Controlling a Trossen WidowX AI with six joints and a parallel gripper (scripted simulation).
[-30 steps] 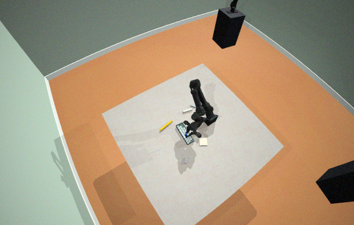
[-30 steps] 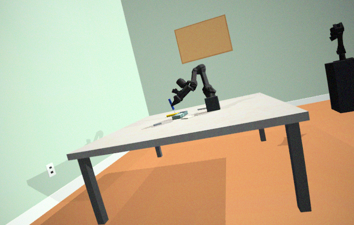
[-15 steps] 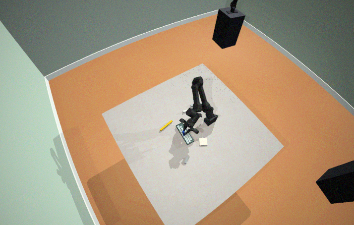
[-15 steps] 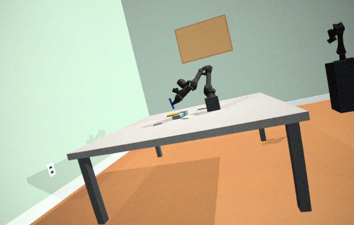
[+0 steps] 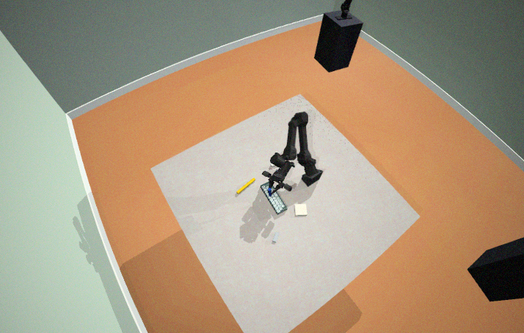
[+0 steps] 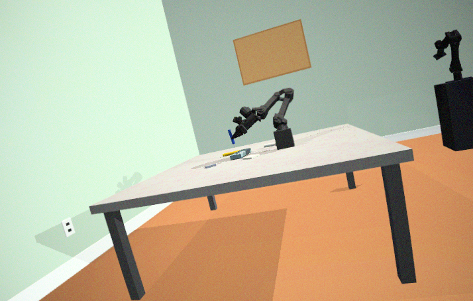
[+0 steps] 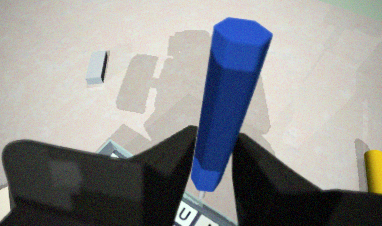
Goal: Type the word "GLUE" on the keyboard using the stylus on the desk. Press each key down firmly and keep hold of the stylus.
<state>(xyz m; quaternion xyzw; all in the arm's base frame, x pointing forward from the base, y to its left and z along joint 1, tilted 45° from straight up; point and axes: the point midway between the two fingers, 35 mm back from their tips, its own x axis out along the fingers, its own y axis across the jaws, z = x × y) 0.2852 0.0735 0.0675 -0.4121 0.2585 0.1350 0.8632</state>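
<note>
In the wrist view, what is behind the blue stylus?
Behind the blue stylus, the wrist view shows shadowed tabletop and part of the keyboard, with its U key. Whatever the stylus covers cannot be seen.

The robot's gripper (image 6: 234, 136) holds a blue stylus (image 6: 231, 136) nearly upright over the keyboard (image 6: 240, 153). A yellow stick (image 6: 230, 153) lies just beside the keyboard. Near the keyboard is a little gray block (image 6: 210, 166), maybe an eraser. The arm's black base (image 6: 283, 138) stands near the keyboard too.
</note>
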